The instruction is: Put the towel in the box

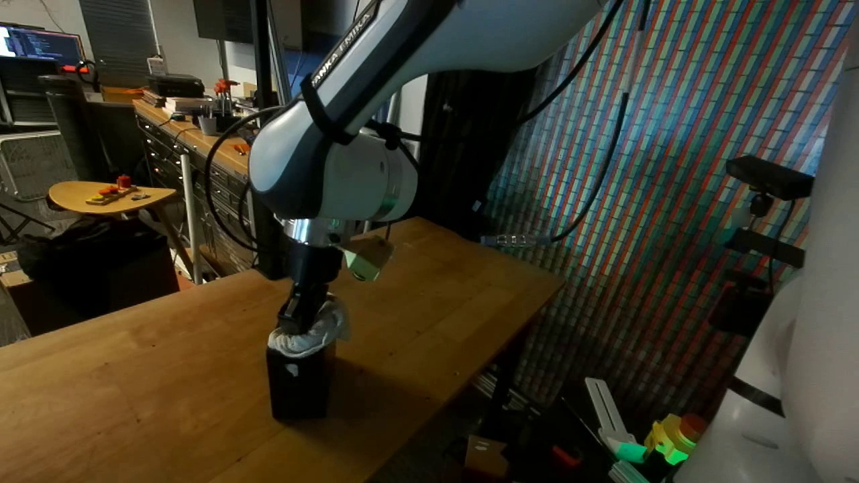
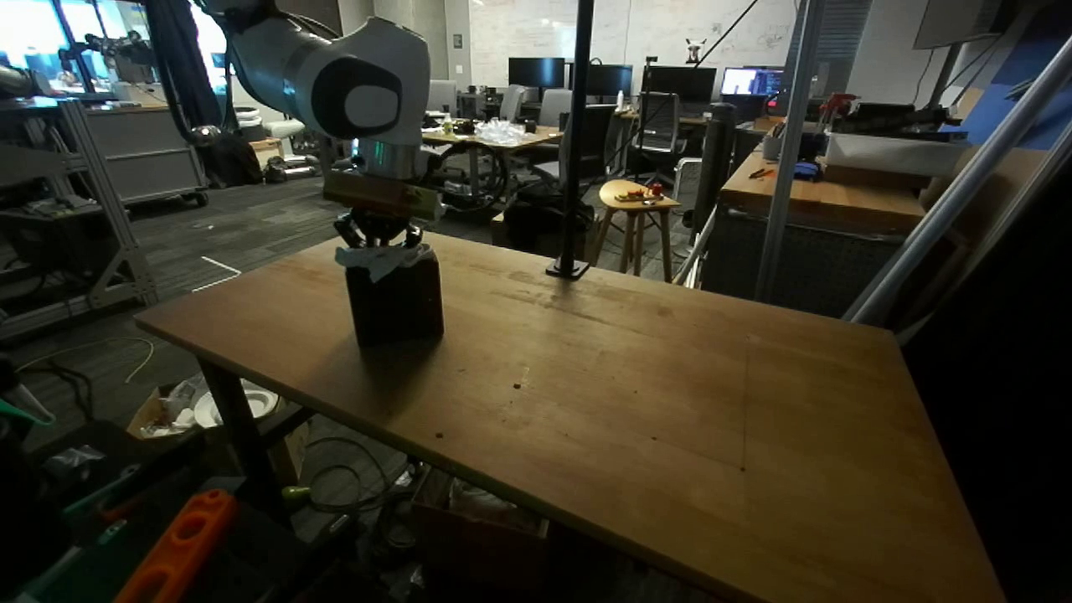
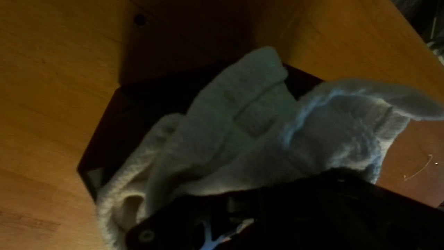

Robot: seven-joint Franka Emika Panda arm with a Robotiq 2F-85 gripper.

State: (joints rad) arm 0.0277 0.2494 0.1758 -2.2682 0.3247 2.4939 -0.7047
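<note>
The black box point(image 1: 300, 389) stands upright on the wooden table, and both exterior views show it right under my gripper point(image 1: 293, 327). The pale, rumpled towel point(image 2: 387, 261) lies bunched across the box's mouth, and some of it hangs over the rim. In the wrist view, folds of the towel point(image 3: 215, 146) run up under the dark gripper body, and one flap reaches past the box wall point(image 3: 107, 135) on the right. My jaws are shut, with cloth gathered at them. The fingertips themselves are hidden by the towel. How much cloth is inside the box cannot be seen.
The box is near one end of the wooden table point(image 2: 670, 402), not far from its edge. A black post point(image 2: 567, 266) rises at the far side of the tabletop. A small wooden stool point(image 2: 638, 197) and a cabinet point(image 1: 201, 147) stand beyond the table.
</note>
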